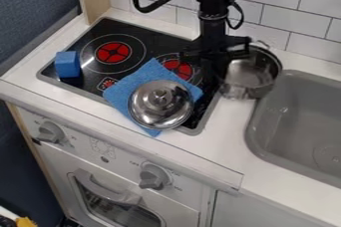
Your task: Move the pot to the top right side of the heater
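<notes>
Pot: the shiny silver metal pot (250,75) is over the white counter (230,126), between the cooktop's right edge and the grey sink (273,121). It lies outside the cooktop, so the task looks unfinished.
Claw: the black two-finger gripper (216,69) is at the pot's left rim, a sensible place to take a thin wall from above. Dark parts overlap there, so I cannot tell whether it is spread, narrowed or gripping that rim.
Cooktop: the black glass cooktop (150,47) has its far right corner behind the arm; that corner is probably the goal. The next move likely calls for a short shift left and away from the sink.
Cloth: the blue cloth (126,91) overlaps the right red burner (178,68), narrowing the landing spot. A pot set too near could rest on its edge and tip.
Lid: the round silver lid (160,104) rests on the cloth, knob up, perhaps put aside to leave the pot's rim open to the gripper. A low swing could knock it.
Cube: the blue block (67,64) sits at the left edge by the left red burner (113,52), well out of the way.
</notes>
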Motion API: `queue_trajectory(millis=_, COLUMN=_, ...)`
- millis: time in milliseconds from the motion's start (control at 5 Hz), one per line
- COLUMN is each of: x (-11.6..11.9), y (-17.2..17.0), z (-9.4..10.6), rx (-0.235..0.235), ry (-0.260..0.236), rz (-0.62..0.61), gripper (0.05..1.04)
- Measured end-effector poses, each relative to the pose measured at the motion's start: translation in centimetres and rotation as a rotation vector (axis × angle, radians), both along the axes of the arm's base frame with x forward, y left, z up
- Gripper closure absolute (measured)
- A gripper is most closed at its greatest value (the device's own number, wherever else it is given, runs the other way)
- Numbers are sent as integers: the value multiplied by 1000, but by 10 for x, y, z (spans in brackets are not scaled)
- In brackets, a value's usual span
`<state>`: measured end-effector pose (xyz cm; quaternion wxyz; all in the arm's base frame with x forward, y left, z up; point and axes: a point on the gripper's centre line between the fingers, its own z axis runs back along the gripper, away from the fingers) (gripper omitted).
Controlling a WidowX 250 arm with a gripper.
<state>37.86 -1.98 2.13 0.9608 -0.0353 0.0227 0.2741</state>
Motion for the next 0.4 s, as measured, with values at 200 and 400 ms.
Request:
queue_trajectory(millis=200, x=-1, y=-1, z=-1, rx=-4, ry=2, rz=-10, gripper=506)
queue_trajectory(millis=400, x=-4, y=2, z=1, rx=-8, ry=-2, rz=-11, gripper=215)
